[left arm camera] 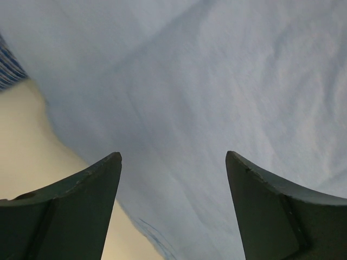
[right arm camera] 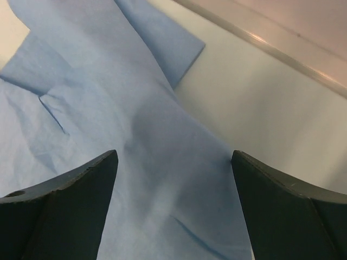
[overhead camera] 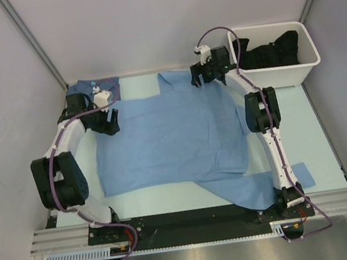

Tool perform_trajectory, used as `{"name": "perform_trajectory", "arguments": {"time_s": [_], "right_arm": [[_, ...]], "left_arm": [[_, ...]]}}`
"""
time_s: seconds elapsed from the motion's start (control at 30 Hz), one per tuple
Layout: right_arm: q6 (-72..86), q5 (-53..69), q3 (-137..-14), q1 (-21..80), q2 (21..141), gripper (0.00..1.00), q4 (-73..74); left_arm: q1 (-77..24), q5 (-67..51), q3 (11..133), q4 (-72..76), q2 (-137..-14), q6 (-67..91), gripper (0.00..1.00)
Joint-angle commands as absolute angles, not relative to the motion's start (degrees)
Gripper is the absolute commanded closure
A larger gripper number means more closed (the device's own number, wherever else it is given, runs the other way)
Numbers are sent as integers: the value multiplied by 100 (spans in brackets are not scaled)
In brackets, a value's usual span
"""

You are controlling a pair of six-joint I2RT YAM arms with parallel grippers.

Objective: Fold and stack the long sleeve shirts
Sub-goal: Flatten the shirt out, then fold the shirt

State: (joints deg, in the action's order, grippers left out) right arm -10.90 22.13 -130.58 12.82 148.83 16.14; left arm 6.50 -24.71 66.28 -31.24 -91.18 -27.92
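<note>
The light sky-blue shirt (overhead camera: 168,137) lies spread flat across the middle of the table, with a sleeve trailing toward the near right. The darker denim-blue shirt (overhead camera: 84,89) lies folded at the back left corner. My left gripper (overhead camera: 109,121) is open over the sky-blue shirt's back left edge; in the left wrist view the gripper (left arm camera: 173,154) has cloth and some bare table between its jaws, and the denim shirt (left arm camera: 8,70) shows at the left edge. My right gripper (overhead camera: 203,77) is open over the shirt's back right corner; in the right wrist view the gripper (right arm camera: 174,153) has cloth (right arm camera: 135,135) below it.
A white bin (overhead camera: 309,59) holding dark clothing (overhead camera: 272,51) stands at the back right, close to the right of the right gripper. Grey walls enclose the table on three sides. Bare table (right arm camera: 271,119) lies right of the shirt edge.
</note>
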Motion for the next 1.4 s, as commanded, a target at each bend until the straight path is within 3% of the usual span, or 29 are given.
{"name": "perform_trajectory", "arguments": {"time_s": [0.0,0.3,0.53,0.93,1.1,1.2,1.3,1.37], "right_arm": [[-1309,1996,-12964,1371,14687,9,642],[-1318,1749,-12806,1389,14730,12,361],[-1441,1705,-12753,1450,14809,13,281],[-1608,1890,-12893,1477,14959,28,404],[-1626,1925,-12973,1477,14994,45,404],[-1617,2039,-12990,1450,14994,64,413],[-1573,2118,-12982,1433,14924,90,431],[-1556,2127,-12964,1441,14889,99,439]], "left_arm": [[747,-2224,7592,-2329,-10086,-2785,21],[826,-2452,10166,-2574,-12004,-3585,28],[905,-2873,11073,-2864,-12742,-4060,37],[984,-3349,11997,-4263,-13508,-4667,48],[993,-3401,12181,-4438,-13588,-4676,55],[1011,-3419,12260,-4456,-13597,-4658,66],[1019,-3515,12305,-4474,-13544,-4579,74],[1028,-3603,12287,-4474,-13491,-4562,78]]}}
